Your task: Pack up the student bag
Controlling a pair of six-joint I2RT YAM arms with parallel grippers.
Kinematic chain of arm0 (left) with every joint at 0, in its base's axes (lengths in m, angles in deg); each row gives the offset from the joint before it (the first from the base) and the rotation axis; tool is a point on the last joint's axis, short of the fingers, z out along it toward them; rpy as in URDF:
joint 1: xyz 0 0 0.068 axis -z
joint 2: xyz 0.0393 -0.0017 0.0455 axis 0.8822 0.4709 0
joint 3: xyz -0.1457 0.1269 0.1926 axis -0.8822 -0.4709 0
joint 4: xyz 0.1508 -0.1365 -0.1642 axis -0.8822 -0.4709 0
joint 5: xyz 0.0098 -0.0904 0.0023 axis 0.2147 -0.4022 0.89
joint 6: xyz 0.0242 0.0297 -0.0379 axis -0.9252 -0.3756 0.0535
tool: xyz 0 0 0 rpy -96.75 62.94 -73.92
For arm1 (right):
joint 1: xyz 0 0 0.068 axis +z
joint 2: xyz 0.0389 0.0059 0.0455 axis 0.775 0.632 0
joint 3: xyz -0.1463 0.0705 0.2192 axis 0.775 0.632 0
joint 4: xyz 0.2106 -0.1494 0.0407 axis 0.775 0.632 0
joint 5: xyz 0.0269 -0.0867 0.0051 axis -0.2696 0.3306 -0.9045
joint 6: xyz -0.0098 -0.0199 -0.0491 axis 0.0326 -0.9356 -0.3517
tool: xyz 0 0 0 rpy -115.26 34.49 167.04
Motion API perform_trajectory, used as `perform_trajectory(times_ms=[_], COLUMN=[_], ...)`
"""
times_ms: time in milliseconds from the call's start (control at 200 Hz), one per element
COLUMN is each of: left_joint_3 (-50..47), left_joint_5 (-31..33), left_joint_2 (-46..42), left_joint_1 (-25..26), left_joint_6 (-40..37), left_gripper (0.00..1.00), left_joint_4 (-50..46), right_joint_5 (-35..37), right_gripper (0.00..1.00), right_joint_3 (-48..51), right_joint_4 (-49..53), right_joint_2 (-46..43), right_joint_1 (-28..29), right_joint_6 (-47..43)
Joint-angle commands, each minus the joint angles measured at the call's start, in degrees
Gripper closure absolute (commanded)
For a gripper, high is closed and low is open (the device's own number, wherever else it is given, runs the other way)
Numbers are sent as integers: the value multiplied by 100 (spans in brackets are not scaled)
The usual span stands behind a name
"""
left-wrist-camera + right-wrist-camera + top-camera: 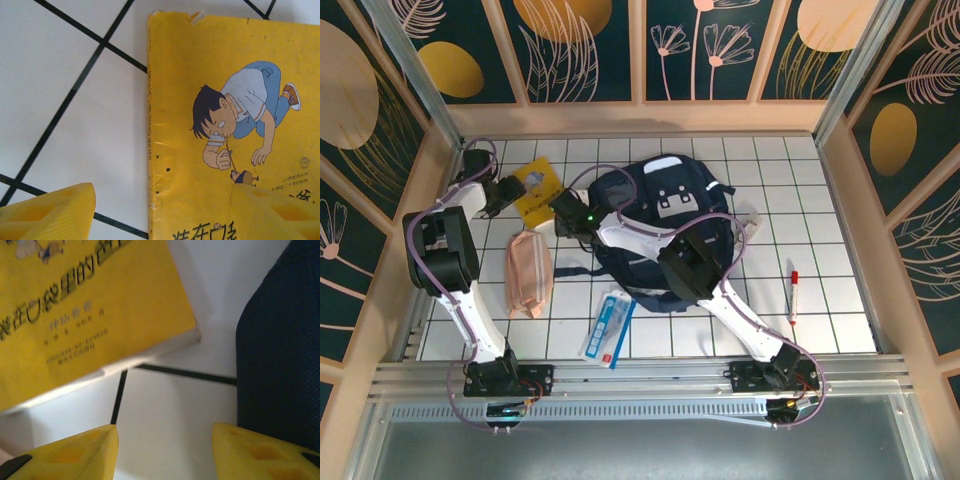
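The student bag [665, 215] lies flat on the table [820, 200], just to the right of the yellow book [535, 190] in the top view, with a narrow strip of tile between them. I cannot tell whether its main opening is unzipped. The book lies cover up, so close to the bag that it is probably the first thing meant to go in.

The left gripper [160, 217] hangs over the book's spine edge, on the side away from the bag. Its jaws are wide and empty, with one finger [272, 212] above the cover and the other above bare tile. That straddle suits pinching the edge.

The right gripper [165, 450] is at the book's corner on the bag side, jaws apart and holding nothing, perhaps to steady or lift that corner.

A pink pouch [528, 272] waits just in front of the book. A red pen [793, 292] lies well apart from the book, beyond the bag.
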Motion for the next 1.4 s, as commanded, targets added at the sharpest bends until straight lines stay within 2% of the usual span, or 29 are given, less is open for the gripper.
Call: perform_trajectory(times_ms=[0,95,305,450,626,696,771,911,1026,1391], left_joint_3=[-184,-269,-212,-118,-151,-106,8,18,-42,-517], left_joint_5=[-366,-414,-613,-786,-703,-762,-744,-601,-524,-877], left_joint_2=[-30,0,257,486,713,832,974,1074,987,500], left_joint_1=[0,0,0,0,9,72,176,384,454,457], left_joint_6=[138,195,277,508,716,607,401,80,-66,-239], left_gripper=[29,29,30,33,36,41,51,58,61,57], left_joint_4=[202,320,496,642,681,615,452,314,232,222], right_joint_5=[427,-8,-1693,-2195,-2394,-2476,-2527,-2492,-2517,-2611], right_gripper=[47,45,43,44,47,49,51,59,64,64], right_joint_3=[-138,-29,-58,-184,-212,-198,-163,-108,-4,1167], right_joint_4=[-174,-700,-1691,-2118,-2168,-2157,-2139,-2060,-1939,-1428], right_joint_2=[392,398,595,738,884,924,932,869,755,-199], right_joint_1=[-262,-386,-666,-642,-633,-633,-633,-658,-681,-501], right_joint_6=[-21,-200,-129,-90,169,158,109,-25,-107,29])
